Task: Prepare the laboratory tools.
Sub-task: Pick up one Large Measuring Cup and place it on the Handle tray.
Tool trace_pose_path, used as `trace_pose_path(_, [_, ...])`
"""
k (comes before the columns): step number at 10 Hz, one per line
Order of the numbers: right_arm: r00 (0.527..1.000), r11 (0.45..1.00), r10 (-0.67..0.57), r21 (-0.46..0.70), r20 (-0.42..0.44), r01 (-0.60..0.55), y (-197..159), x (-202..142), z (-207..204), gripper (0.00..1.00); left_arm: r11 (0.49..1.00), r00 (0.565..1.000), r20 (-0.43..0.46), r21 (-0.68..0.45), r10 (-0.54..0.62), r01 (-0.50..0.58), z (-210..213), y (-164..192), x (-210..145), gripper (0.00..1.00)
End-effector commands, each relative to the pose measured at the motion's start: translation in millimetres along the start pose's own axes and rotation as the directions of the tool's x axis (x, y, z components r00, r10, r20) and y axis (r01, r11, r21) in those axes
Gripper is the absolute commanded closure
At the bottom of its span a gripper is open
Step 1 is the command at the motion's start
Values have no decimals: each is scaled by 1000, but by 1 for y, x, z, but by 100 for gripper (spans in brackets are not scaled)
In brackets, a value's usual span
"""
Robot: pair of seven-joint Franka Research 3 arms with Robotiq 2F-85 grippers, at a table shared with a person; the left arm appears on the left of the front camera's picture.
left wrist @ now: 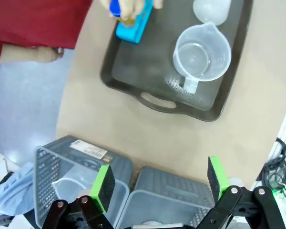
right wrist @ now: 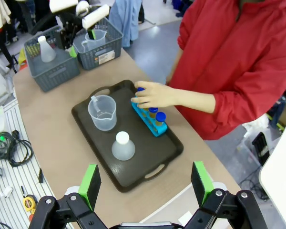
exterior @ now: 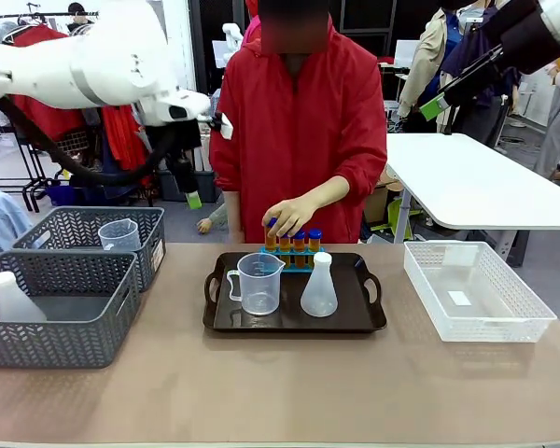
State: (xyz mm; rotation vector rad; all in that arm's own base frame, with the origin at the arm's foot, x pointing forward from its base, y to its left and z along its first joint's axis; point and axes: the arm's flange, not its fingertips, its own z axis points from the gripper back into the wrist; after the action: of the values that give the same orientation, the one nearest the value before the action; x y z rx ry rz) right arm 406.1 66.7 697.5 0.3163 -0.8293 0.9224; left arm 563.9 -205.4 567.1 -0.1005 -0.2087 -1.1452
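Cardboard-brown tabletop (exterior: pixel 261 392) in a busy workroom carries a dark tray (exterior: pixel 294 322) holding the measuring jug (exterior: pixel 259 283), conical flask (exterior: pixel 319 287) and blue rack (exterior: pixel 292 250) of tubes under a person's hand (exterior: pixel 287 217), while the left gripper (left wrist: pixel 159 183) and right gripper (right wrist: pixel 145 183) hang spread wide, grasping nothing.

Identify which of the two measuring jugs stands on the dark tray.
The handled measuring jug beside the conical flask stands on the tray. The other jug sits in the far grey mesh basket.

Person's hand (exterior: pixel 289 217) on blue-capped tubes (exterior: pixel 292 241) behind measuring jug (exterior: pixel 258 283) and conical flask (exterior: pixel 319 287) on dark tray (exterior: pixel 369 320).
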Motion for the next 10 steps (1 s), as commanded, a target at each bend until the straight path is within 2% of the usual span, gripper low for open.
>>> trace_pose_path(1, [1000,1000,-1,7,9,1,0,0,1,0,1000,995,97,-15,-8,10,32,2,-19,0])
trace_pose_path(3, [1000,1000,-1,7,9,1,0,0,1,0,999,987,163,34,2,-8,69,1,-32,0])
trace_pose_path(7, [1000,1000,-1,7,9,1,0,0,1,0,999,942,336,30,14,-26,111,7,-62,0])
trace_pose_path(10, [1000,1000,-1,7,9,1,0,0,1,0,998,916,402,56,-3,-21,137,5,-76,0])
